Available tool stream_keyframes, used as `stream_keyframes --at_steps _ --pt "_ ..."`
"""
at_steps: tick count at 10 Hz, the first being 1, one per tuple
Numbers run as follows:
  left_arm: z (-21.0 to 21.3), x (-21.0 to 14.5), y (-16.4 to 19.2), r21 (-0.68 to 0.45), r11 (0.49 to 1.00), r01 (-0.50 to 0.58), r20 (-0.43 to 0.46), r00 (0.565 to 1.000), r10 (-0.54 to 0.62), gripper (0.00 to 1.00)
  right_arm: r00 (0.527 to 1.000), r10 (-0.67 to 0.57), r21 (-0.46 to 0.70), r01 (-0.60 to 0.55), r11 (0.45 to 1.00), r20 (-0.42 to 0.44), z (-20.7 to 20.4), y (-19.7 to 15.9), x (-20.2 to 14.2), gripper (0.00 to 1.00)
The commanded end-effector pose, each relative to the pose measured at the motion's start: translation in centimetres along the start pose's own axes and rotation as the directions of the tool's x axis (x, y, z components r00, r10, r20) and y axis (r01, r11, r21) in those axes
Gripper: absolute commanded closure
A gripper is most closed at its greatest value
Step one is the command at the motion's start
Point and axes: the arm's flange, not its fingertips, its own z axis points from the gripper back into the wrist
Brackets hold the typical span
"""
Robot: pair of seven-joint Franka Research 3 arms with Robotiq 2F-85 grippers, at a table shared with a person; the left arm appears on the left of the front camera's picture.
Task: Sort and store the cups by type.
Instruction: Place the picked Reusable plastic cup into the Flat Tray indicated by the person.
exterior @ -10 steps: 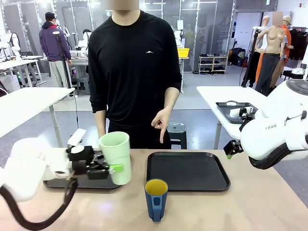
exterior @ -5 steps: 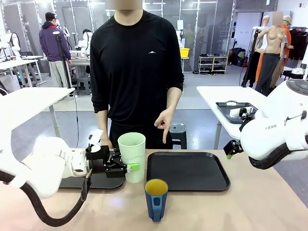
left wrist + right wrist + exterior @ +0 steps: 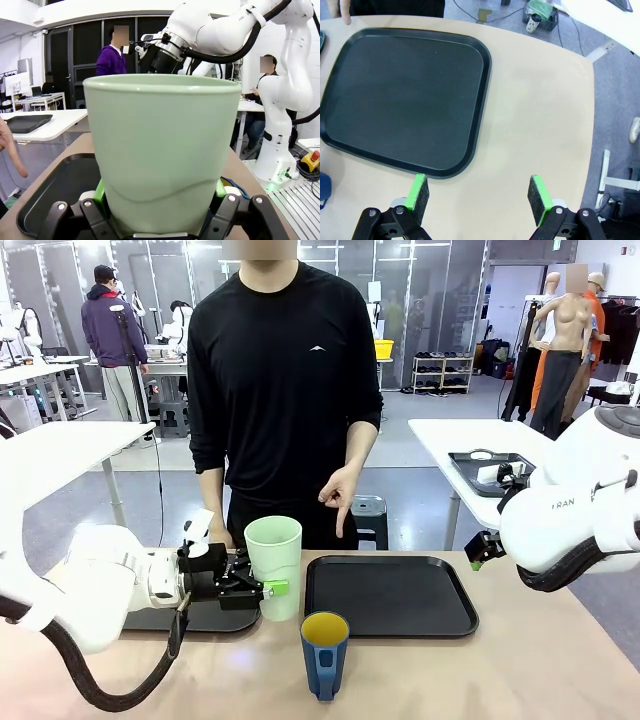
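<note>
While tight in left jaws, mint tumbler [image 3: 273,565] beside black tray [image 3: 390,595], blue mug [image 3: 324,655] nearby; right jaws wide.

Grey floor [image 3: 400,445], white side table [image 3: 440,435], glass partitions [image 3: 420,290].

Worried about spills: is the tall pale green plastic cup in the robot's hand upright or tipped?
Upright: the tall pale mint-green plastic tumbler has a level rim, mouth up, in the left hand.

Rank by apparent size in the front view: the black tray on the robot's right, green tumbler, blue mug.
1. black tray: largest by far.
2. green tumbler: taller and wider than the mug.
3. blue mug: smallest, even though it sits nearer the camera.
</note>
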Motion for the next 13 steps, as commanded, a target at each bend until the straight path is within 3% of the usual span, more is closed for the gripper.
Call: stream_keyframes --at_steps 1,4,7,13 --pt "-1.0 -0.2 1.4 0.030 0.999 0.018 0.015 1.000 -0.019 0.15 1.000 -0.002 0.001 0.002 1.000 0.002 0.0 -0.1 -0.1 0.00" --pt "-4.4 -0.4 4.0 0.098 0.995 0.000 0.061 0.998 -0.007 0.15 1.000 -0.002 0.001 0.002 1.000 0.002 0.0 -0.1 -0.1 0.00" --pt "-8.0 -1.3 6.2 0.125 0.992 -0.003 0.052 0.999 -0.003 0.15 1.000 -0.002 0.001 0.002 1.000 0.002 0.0 -0.1 -0.1 0.00" --pt "-11.7 -2.9 9.1 0.168 0.986 0.006 0.087 0.996 -0.021 0.15 1.000 -0.002 0.001 0.002 1.000 0.002 0.0 -0.1 -0.1 0.00"
